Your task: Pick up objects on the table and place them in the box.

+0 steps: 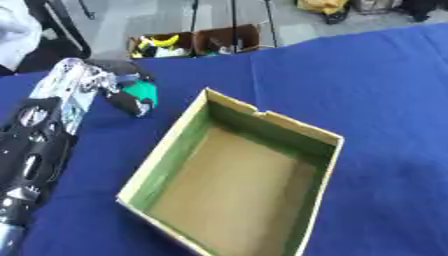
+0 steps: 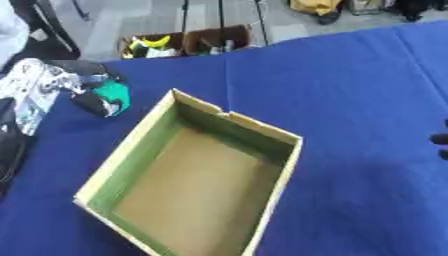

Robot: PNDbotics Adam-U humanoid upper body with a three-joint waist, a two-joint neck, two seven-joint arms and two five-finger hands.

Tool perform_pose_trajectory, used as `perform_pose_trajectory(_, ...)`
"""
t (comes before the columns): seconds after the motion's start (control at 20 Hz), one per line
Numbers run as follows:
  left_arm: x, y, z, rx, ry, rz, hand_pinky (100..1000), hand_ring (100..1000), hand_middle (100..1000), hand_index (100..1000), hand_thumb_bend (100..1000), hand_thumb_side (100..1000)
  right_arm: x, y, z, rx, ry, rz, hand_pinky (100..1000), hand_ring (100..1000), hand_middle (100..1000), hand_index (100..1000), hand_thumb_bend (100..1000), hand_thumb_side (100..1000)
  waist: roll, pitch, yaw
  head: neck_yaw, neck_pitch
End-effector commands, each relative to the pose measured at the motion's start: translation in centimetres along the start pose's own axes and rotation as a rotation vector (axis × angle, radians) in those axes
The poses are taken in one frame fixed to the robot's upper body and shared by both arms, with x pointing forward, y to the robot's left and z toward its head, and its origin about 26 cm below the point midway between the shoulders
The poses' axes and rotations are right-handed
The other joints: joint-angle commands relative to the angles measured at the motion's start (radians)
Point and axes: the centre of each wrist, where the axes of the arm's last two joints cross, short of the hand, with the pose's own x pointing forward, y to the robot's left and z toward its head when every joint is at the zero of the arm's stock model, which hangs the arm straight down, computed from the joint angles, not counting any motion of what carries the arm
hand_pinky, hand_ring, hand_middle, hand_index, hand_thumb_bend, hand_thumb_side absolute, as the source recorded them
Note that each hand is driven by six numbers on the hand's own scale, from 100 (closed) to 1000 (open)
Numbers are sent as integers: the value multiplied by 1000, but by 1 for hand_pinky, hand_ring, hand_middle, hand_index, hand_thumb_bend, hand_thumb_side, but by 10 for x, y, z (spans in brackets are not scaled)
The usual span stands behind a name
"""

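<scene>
An open cardboard box point(image 1: 320, 136) with greenish inner walls and a bare brown floor lies askew in the middle of the blue table. To its upper left, my left hand point(image 1: 129, 102) has its dark fingers curled round a small green object point(image 1: 143, 91), just above the cloth and outside the box's left wall. My left arm, silver and black, runs down the left edge. A dark bit of my right hand point(image 2: 443, 139) shows at the right edge of the right eye view, and its fingers cannot be made out.
The blue cloth point(image 1: 376, 75) covers the whole table. Beyond its far edge, on the floor, stand two brown cartons point(image 1: 194, 41), one holding something yellow point(image 1: 164, 41).
</scene>
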Motion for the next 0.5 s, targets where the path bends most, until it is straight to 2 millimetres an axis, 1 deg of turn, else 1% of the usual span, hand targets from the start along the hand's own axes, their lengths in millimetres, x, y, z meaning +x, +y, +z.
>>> perform_pose_trajectory(0.05, -10, 21, 18, 63, 24, -53, 199, 480, 903, 998, 100, 517, 3, -5, -2, -3, -19, 10, 826, 851, 642, 829, 100, 820, -9, -37, 6, -6, 5)
perform_pose_trajectory(0.3, -2, 36, 34, 119, 3, -111, 190, 475, 899, 996, 100, 513, 2, -6, -1, -6, -12, 11, 826, 851, 642, 829, 100, 819, -9, -54, 17, -14, 13)
perform_pose_trajectory(0.5, 9, 50, 50, 171, -14, -169, 187, 475, 892, 988, 100, 508, 1, -6, 0, -6, -8, 10, 826, 851, 642, 828, 100, 818, -9, -66, 23, -16, 17)
